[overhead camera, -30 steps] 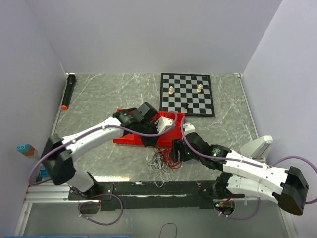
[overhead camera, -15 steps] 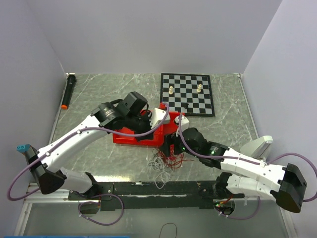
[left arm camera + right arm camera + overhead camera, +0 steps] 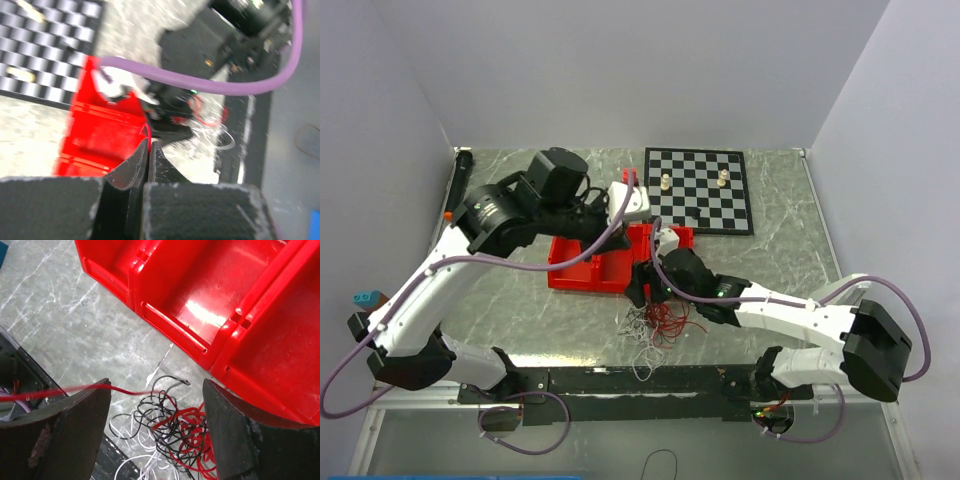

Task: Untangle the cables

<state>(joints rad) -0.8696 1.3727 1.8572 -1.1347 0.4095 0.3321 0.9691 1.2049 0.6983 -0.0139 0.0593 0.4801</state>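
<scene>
The cables [image 3: 655,322] lie as one tangle of thin red, black and white wires on the table just in front of the red tray [image 3: 582,270]. My left gripper [image 3: 640,226] is raised above the tray; in the left wrist view it [image 3: 148,143] is shut on a single red cable that runs down toward the tangle [image 3: 212,119]. My right gripper [image 3: 643,291] hovers low over the tangle's far edge. In the right wrist view it [image 3: 156,390] is open and empty, with the tangle [image 3: 187,435] between its fingers and the taut red strand [image 3: 125,390] leading off left.
The red tray [image 3: 200,315] has several compartments and sits right behind the tangle. A chessboard [image 3: 698,190] with three pieces lies at the back right. A black marker [image 3: 457,182] lies at the far left. A black rail [image 3: 620,380] runs along the near edge.
My left arm has lifted, drawing the red cable up from the tangle. My right gripper has moved left, over the tangle.
</scene>
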